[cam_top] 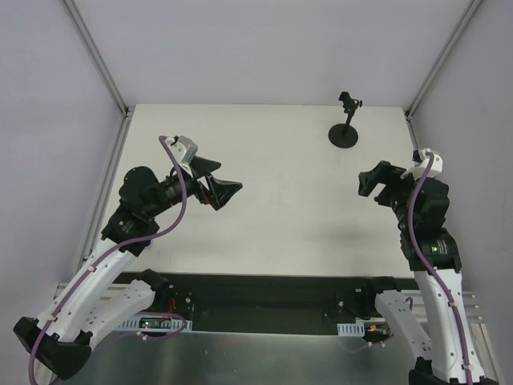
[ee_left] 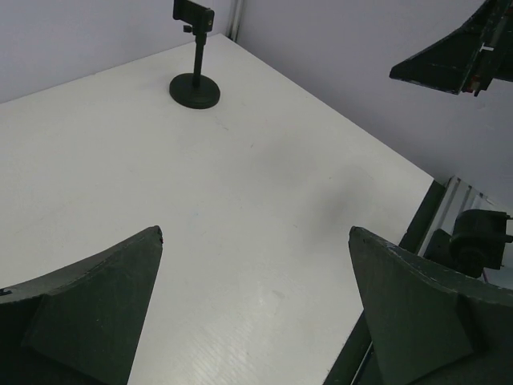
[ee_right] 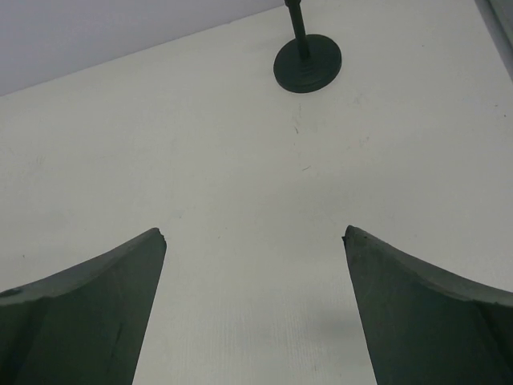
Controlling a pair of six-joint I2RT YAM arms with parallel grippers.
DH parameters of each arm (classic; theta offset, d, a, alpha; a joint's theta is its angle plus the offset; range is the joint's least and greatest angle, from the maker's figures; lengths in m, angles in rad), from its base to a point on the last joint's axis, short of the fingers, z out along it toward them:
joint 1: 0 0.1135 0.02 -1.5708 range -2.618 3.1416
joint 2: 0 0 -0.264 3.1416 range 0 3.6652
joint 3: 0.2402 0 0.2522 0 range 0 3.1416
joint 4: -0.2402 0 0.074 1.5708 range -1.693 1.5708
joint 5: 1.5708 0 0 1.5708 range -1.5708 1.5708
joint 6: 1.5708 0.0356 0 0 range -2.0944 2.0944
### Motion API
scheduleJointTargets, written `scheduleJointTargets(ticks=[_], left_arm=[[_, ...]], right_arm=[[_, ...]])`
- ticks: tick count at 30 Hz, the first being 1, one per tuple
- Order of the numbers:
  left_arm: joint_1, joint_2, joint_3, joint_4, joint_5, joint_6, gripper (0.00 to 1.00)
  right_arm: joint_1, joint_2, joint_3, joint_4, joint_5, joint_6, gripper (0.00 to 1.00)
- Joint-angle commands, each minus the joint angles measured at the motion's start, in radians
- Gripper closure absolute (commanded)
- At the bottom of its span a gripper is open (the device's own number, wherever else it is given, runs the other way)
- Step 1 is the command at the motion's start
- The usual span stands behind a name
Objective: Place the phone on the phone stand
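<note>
The phone stand [cam_top: 345, 132] is black, with a round disc base, a thin stem and a small clamp on top. It stands at the far right of the white table [cam_top: 280, 208]. It also shows in the left wrist view [ee_left: 195, 84] and in the right wrist view [ee_right: 307, 62]. The phone shows in no view. My left gripper [cam_top: 228, 192] hovers open and empty over the table's left middle [ee_left: 255, 234]. My right gripper [cam_top: 369, 183] hovers open and empty at the right, nearer than the stand [ee_right: 253, 233].
Grey walls and metal corner posts [cam_top: 100, 60] close in the table at the back and sides. The black base rail [cam_top: 264, 293] runs along the near edge. The right gripper's fingers [ee_left: 453, 56] show at the upper right of the left wrist view.
</note>
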Motion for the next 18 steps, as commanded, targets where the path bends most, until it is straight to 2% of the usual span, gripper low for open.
scheduleJointTargets(ticks=[1, 8, 13, 18], left_arm=[[-0.010, -0.003, 0.018, 0.050, 0.010, -0.031, 0.01], [-0.025, -0.025, 0.019, 0.040, -0.011, -0.023, 0.01], [-0.027, -0.003, 0.016, 0.042, -0.014, -0.036, 0.01], [-0.028, -0.002, 0.022, 0.022, -0.042, -0.016, 0.01]], right_arm=[[-0.001, 0.061, 0.069, -0.020, -0.008, 0.051, 0.04], [-0.003, 0.099, 0.025, -0.001, -0.034, 0.027, 0.04], [-0.003, 0.289, 0.144, -0.046, -0.103, 0.013, 0.04], [-0.003, 0.433, 0.174, 0.095, -0.137, 0.018, 0.04]])
